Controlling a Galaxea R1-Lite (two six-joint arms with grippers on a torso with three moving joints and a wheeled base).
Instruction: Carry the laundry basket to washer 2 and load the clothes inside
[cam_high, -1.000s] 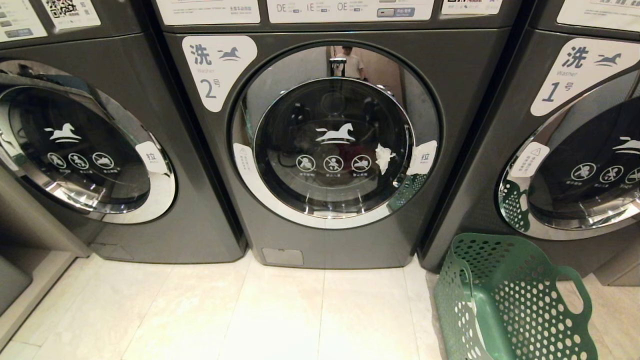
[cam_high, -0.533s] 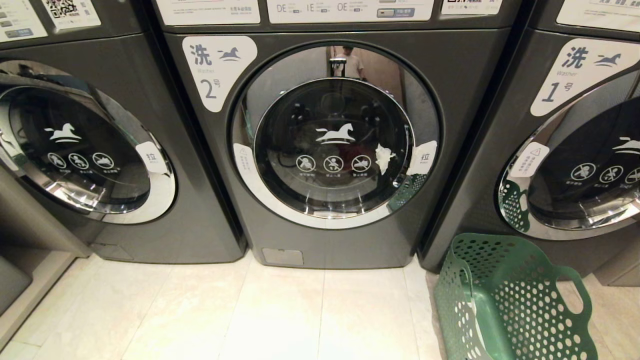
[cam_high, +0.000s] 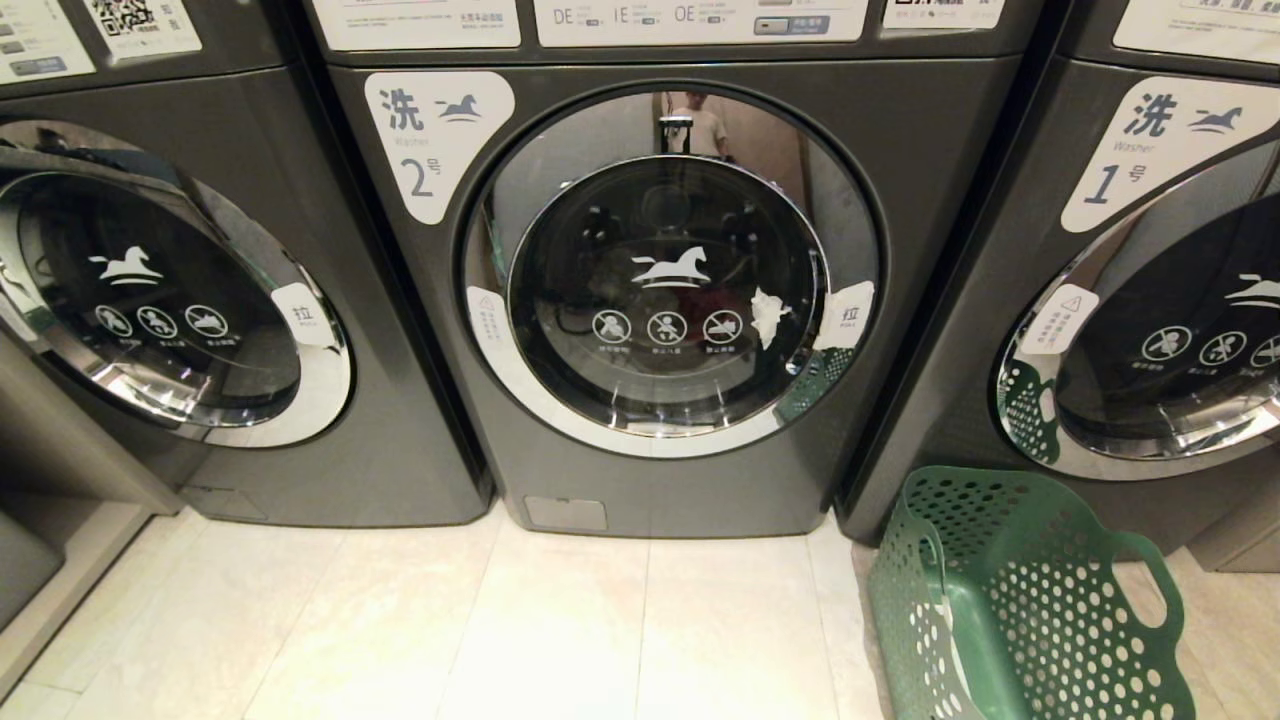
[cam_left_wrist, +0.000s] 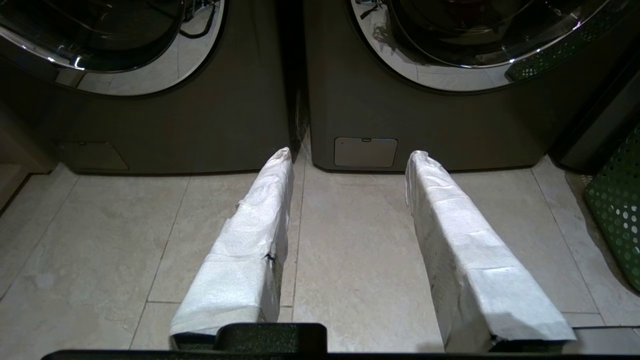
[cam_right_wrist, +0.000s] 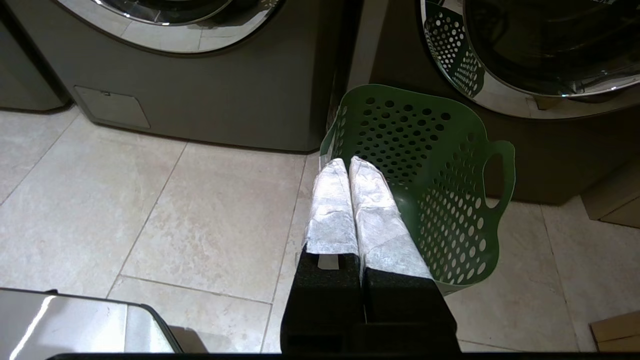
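Washer 2 (cam_high: 650, 480) stands straight ahead with its round glass door (cam_high: 665, 290) shut. A dim reddish patch shows behind the glass. The green laundry basket (cam_high: 1040, 600) sits on the floor at the lower right, in front of washer 1, and no clothes show inside it. My left gripper (cam_left_wrist: 350, 152) hangs open and empty above the tiles before washer 2 (cam_left_wrist: 425, 125). My right gripper (cam_right_wrist: 348, 161) is shut on nothing, its tips over the near rim of the basket (cam_right_wrist: 440, 165). Neither arm shows in the head view.
Washer 1 (cam_high: 1000, 300) stands to the right and a third washer (cam_high: 250, 400) to the left, both doors shut. A low ledge (cam_high: 60, 570) juts out at the far left. Pale floor tiles (cam_high: 550, 630) lie before the machines. A person is mirrored in the door's chrome.
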